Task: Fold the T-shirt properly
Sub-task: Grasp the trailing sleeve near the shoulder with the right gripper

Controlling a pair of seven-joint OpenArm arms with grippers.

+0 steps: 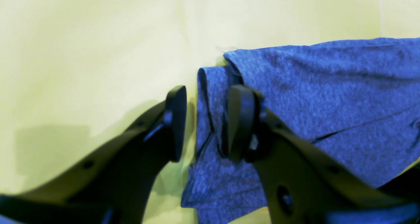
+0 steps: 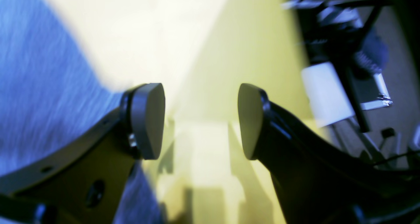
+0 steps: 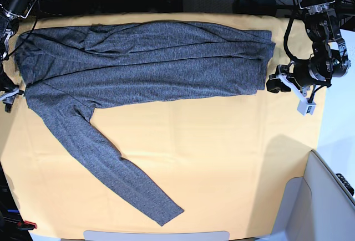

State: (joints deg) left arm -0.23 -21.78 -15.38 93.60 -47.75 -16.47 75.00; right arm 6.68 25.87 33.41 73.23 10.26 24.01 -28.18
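Note:
The heather-grey T-shirt (image 3: 150,58) lies lengthwise across the far part of the table, doubled over, and one long sleeve (image 3: 105,158) trails toward the near edge. My left gripper (image 3: 272,82) is at the shirt's right end. In the left wrist view, my left gripper (image 1: 208,122) is open: nothing is between its fingers, and both hover above the T-shirt's edge, clear of the cloth. My right gripper (image 2: 200,119) is open and empty, with the T-shirt (image 2: 39,86) beside its left finger.
A yellow-orange table cloth (image 3: 222,158) covers the table. Past the table's edge, the right wrist view shows dark frame parts (image 2: 357,47) and a white block (image 2: 328,96). A light grey panel (image 3: 327,202) stands at the near right corner.

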